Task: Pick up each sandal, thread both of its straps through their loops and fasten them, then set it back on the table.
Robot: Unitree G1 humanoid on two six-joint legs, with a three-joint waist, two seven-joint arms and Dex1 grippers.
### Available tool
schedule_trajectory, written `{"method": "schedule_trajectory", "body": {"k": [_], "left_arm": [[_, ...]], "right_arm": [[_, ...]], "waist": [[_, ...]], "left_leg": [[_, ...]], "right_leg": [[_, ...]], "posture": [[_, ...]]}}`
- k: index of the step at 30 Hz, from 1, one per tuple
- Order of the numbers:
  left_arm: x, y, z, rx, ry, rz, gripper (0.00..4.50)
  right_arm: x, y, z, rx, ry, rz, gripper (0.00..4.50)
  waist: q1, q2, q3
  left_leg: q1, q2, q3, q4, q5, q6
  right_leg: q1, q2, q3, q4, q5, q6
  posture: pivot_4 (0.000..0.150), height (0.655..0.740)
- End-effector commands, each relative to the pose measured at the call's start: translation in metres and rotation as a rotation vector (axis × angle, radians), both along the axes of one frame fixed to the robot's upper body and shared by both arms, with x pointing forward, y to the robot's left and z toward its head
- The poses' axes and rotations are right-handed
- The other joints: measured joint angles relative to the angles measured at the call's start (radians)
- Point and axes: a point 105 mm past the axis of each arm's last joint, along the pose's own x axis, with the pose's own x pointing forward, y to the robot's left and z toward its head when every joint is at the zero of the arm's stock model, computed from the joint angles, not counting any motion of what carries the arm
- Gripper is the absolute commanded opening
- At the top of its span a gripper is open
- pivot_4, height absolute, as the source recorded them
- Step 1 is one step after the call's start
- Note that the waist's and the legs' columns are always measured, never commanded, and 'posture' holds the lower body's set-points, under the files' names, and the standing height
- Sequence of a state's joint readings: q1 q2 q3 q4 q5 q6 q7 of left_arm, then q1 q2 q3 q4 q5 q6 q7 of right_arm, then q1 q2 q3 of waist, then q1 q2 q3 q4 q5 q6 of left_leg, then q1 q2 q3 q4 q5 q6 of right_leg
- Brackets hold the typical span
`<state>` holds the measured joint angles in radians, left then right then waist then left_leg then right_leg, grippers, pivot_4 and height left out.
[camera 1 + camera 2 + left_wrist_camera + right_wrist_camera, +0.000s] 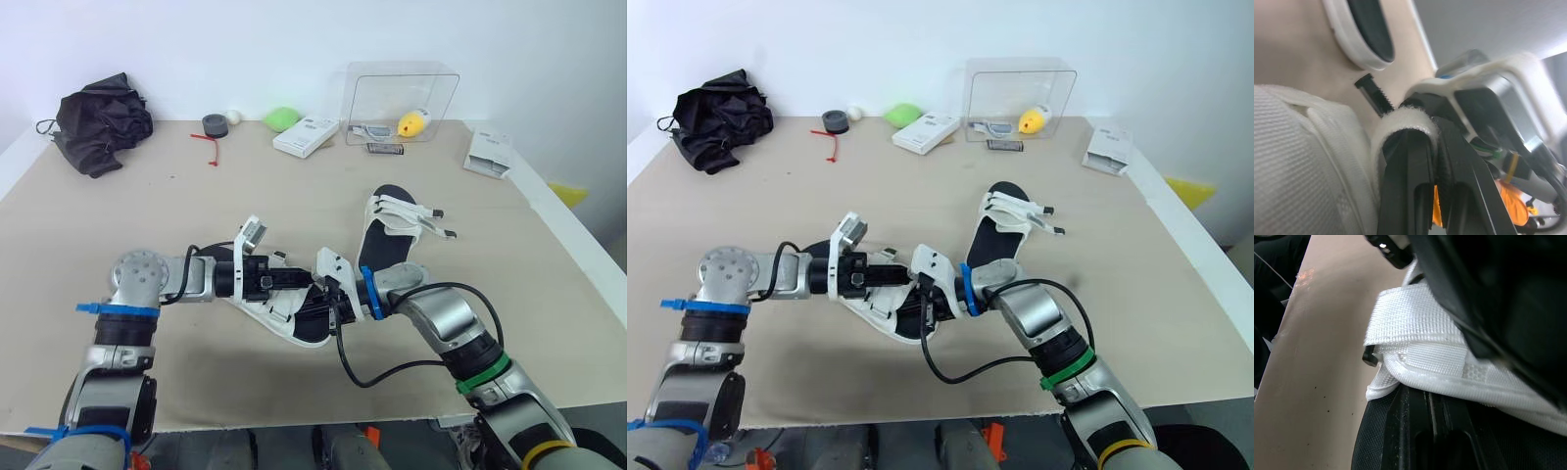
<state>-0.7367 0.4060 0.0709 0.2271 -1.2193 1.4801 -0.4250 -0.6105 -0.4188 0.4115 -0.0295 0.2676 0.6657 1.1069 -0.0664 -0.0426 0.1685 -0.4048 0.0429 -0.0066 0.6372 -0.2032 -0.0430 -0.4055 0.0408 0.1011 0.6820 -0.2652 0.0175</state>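
The near sandal (292,321) lies front-centre on the table (196,206). The left gripper (297,281) is clamped on its white strap (1408,125). The right gripper (329,302) looks closed, tips against the footbed. The second sandal (394,235) lies just beyond, with open tabletop to the left.

The right gripper (1431,399) has its two black fingers closed side by side against the sandal (1508,394), their tips meeting its white padded edge. A white woven strap (1410,318) lies folded flat just above that edge, and a small black loop (1370,356) peeks from under the fold. A black bulk, too close to identify, covers the strap's far end. Beige table (1312,382) lies beyond.
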Motion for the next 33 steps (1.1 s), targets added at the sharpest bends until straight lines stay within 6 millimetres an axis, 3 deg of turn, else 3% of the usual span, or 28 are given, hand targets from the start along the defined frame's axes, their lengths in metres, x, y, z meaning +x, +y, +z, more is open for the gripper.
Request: {"method": "schedule_trajectory", "body": {"k": [1,5,9,12,20,28,33], "left_arm": [[0.004,0.002,-0.019,0.120,0.032,0.022,1.91],[0.018,0.010,-0.034,0.230,0.042,0.107,3.59],[0.021,0.012,-0.041,0.276,0.049,0.123,3.59],[0.037,0.008,-0.033,0.232,0.042,0.197,3.59],[0.061,-0.007,0.040,-0.162,0.050,0.250,3.59],[0.074,0.019,0.069,-0.271,0.026,0.368,3.59],[0.066,0.039,0.085,-0.260,-0.076,0.375,3.59]], "right_arm": [[-0.003,0.003,-0.007,-0.016,0.021,0.005,0.00],[-0.003,0.001,-0.009,-0.017,0.024,-0.002,0.00],[-0.004,0.001,-0.009,-0.016,0.025,-0.003,0.00],[-0.004,0.002,-0.009,-0.015,0.026,-0.002,0.00],[-0.005,0.003,-0.009,-0.015,0.030,0.004,0.00],[-0.001,-0.001,-0.006,-0.021,0.027,-0.004,0.00],[0.005,-0.015,0.015,-0.013,0.002,-0.032,0.00]], "waist": [[-0.001,0.000,0.000],[0.000,0.001,-0.001],[0.000,0.001,-0.002],[0.000,0.001,-0.003],[-0.004,0.001,-0.002],[-0.010,-0.001,-0.001],[-0.009,-0.002,0.001]], "left_leg": [[0.000,0.000,0.000,0.000,0.000,0.000],[0.001,0.000,-0.001,0.000,0.000,0.000],[0.003,0.000,-0.001,0.000,0.001,0.000],[0.004,-0.001,-0.001,0.000,0.003,-0.001],[0.000,-0.011,-0.004,-0.001,0.010,0.005],[-0.004,-0.013,-0.003,-0.005,0.008,0.002],[-0.006,-0.013,-0.004,-0.007,0.005,-0.001]], "right_leg": [[0.000,0.000,0.000,0.000,0.000,0.000],[0.001,0.000,-0.001,0.000,0.000,0.000],[0.002,0.000,0.000,0.000,0.001,0.000],[0.003,0.000,0.000,0.000,0.001,0.001],[0.002,-0.007,0.001,0.000,0.006,0.006],[-0.002,-0.010,0.003,-0.002,0.003,0.011],[-0.004,-0.011,0.002,-0.002,-0.001,0.010]], "posture": [[0.150,0.7400],[0.150,0.7400],[0.150,0.7400],[0.150,0.7400],[0.150,0.7400],[0.150,0.7400],[0.150,0.7400]]}}
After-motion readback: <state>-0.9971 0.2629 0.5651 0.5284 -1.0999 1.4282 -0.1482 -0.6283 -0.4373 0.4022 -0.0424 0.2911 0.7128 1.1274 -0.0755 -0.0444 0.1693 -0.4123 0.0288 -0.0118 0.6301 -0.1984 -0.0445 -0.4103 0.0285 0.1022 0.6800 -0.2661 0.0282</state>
